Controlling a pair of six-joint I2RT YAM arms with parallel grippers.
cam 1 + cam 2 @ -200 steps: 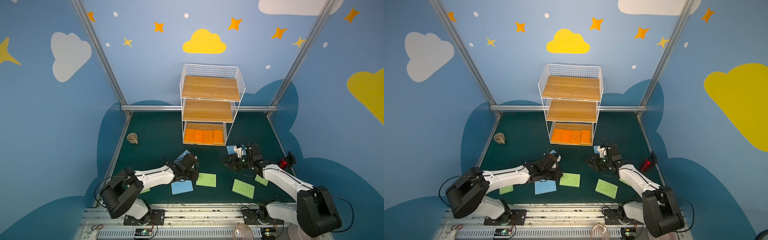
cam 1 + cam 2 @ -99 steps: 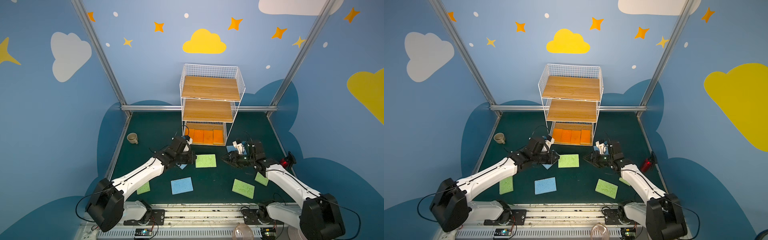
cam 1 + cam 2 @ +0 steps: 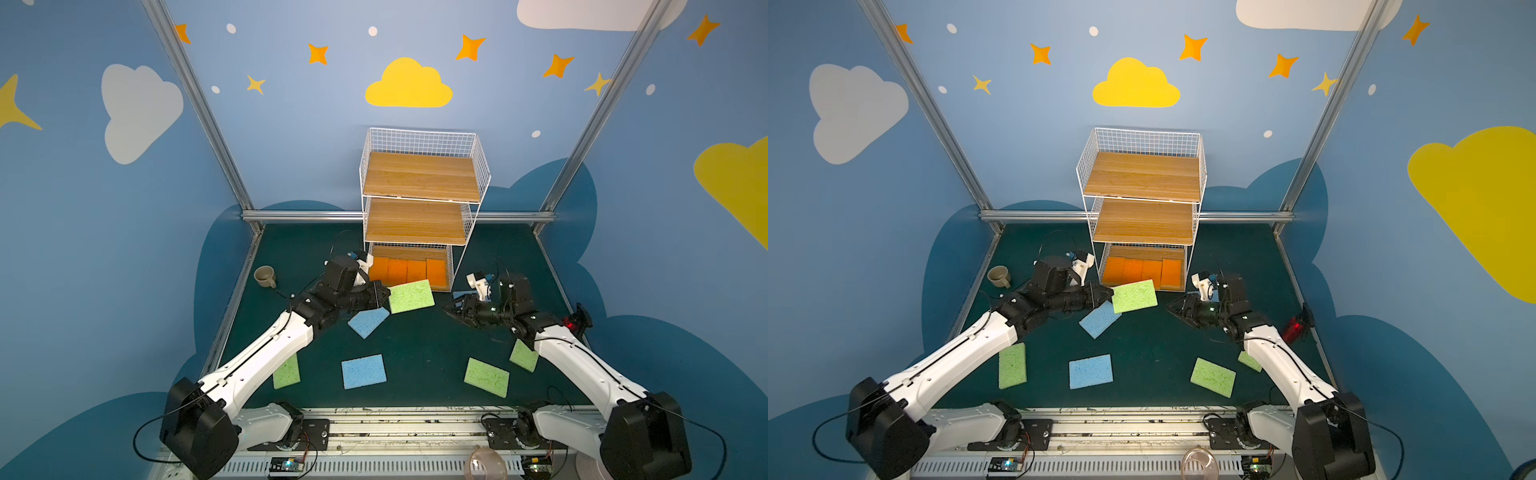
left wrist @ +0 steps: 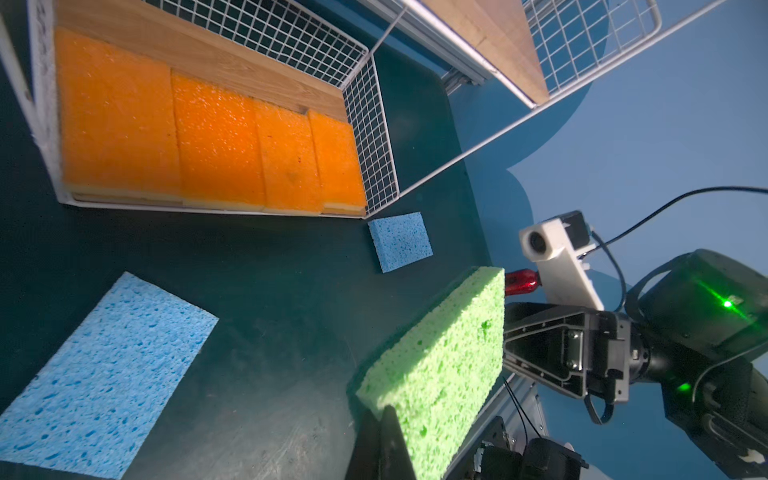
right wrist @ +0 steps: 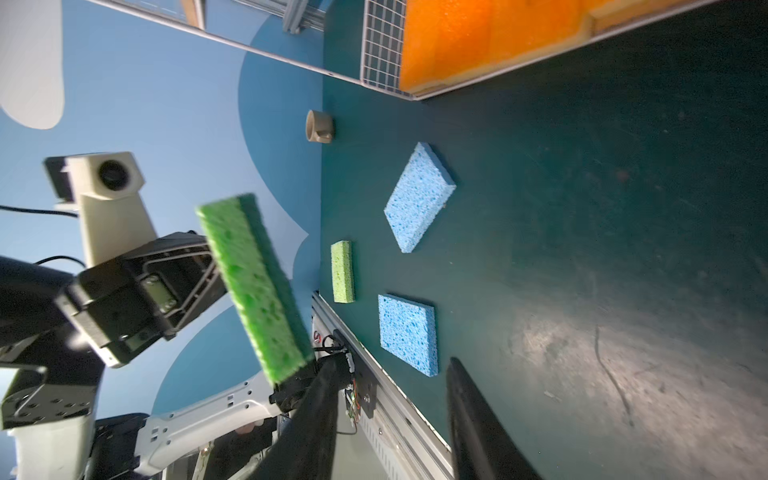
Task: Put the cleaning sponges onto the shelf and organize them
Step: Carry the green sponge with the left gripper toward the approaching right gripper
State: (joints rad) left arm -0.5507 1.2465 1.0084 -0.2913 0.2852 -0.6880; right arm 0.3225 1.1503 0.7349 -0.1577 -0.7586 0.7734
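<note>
Sponges inspected: four orange sponges (image 3: 407, 270) lie side by side on the bottom board of the shelf (image 3: 419, 178), which stands at 12 o'clock on the mat (image 3: 415, 345). The left gripper (image 3: 383, 296) is pinched on one short edge of the held green sponge (image 3: 411, 296), carried clear of the mat just at 6 o'clock of that tier. The right gripper (image 3: 446, 309), at 3 o'clock of it, has its jaws spread with nothing between them. Three loose green sponges (image 3: 486, 377) lie flat at 7, 5 and 4 o'clock. Of the blue sponges (image 3: 368, 322), one lies near centre, one at 6 o'clock, and one by the shelf's front corner at 2 o'clock. A cup (image 3: 265, 276) sits at 10 o'clock.
</note>
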